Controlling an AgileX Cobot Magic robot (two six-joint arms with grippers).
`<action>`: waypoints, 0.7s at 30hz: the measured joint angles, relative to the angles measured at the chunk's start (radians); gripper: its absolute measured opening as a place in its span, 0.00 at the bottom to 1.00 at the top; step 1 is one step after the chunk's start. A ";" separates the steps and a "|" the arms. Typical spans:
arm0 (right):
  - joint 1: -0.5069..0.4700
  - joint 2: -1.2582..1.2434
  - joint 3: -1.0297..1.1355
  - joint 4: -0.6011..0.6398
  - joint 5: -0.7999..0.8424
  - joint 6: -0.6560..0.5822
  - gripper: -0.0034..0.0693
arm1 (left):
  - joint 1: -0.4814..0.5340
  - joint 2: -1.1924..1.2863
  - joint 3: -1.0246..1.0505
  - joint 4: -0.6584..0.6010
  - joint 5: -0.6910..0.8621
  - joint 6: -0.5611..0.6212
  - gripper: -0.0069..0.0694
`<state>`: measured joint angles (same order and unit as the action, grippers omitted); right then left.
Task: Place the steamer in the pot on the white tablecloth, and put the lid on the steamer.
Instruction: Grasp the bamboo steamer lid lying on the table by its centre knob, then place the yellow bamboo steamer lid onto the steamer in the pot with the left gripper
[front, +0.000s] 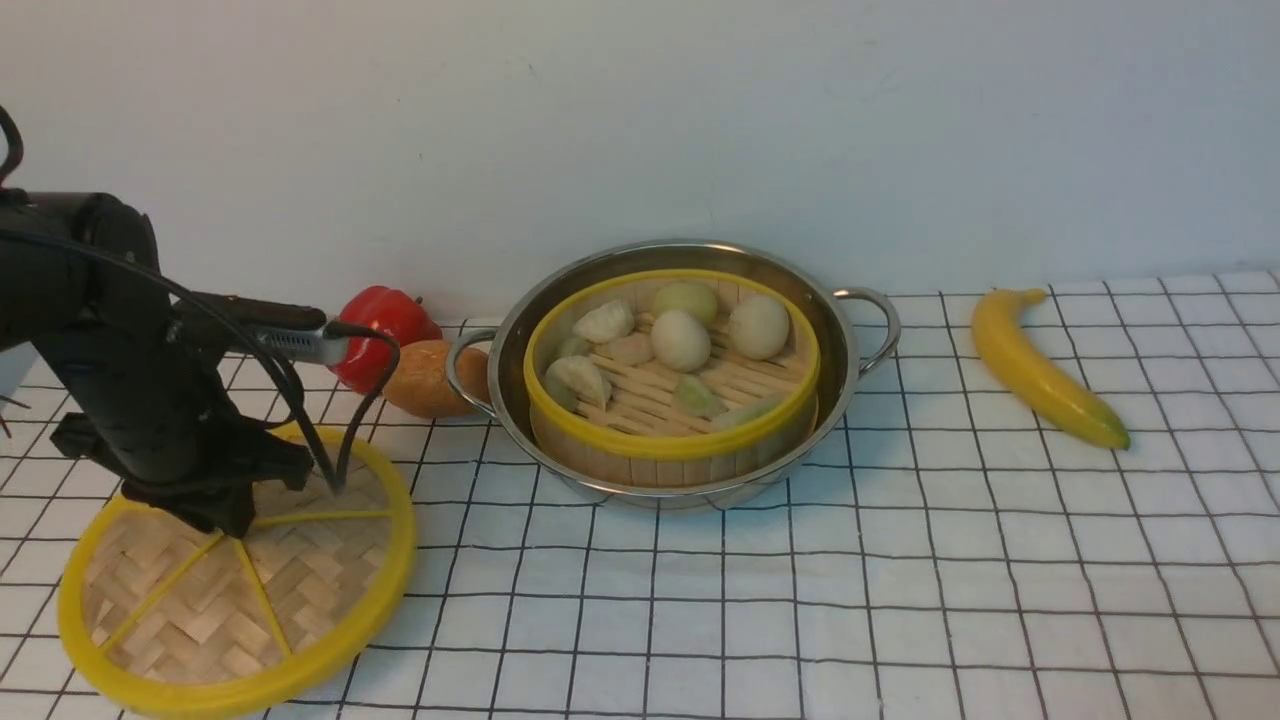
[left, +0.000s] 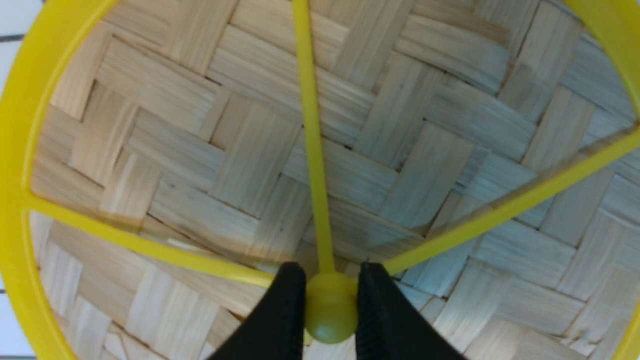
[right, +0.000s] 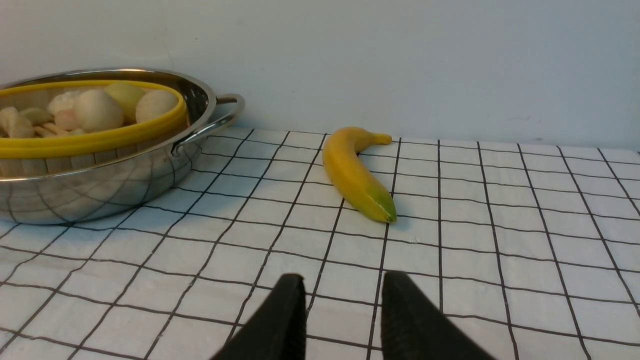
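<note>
Left gripper (left: 331, 305) pinches the woven-bamboo lid's knob (left: 331, 312). Right of the lid (front: 235, 595) sits the steel pot (front: 690, 492).

— What stood around the edges?
— A shiny red pepper (front: 384, 336), at the back on the left, with a brown, potato-like thing (front: 428, 379) right beside it.
— And over on the right?
— A yellow banana (front: 1045, 370), lying by itself, its tip greenish.
— Anything behind them?
— Just a plain, pale wall (front: 640, 120).
</note>
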<state>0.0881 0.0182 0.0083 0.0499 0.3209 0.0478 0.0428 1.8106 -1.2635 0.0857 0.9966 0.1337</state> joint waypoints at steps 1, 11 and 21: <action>0.000 0.000 0.000 0.000 0.000 0.000 0.38 | 0.000 0.000 -0.004 0.000 0.002 -0.002 0.24; 0.000 0.000 0.000 -0.002 0.000 0.000 0.38 | 0.000 0.000 -0.011 -0.004 0.016 -0.010 0.24; 0.000 0.000 0.000 -0.002 0.000 0.000 0.38 | 0.000 0.000 -0.011 -0.025 0.016 -0.010 0.24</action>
<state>0.0881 0.0182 0.0083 0.0476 0.3209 0.0478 0.0428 1.8106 -1.2743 0.0603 1.0124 0.1236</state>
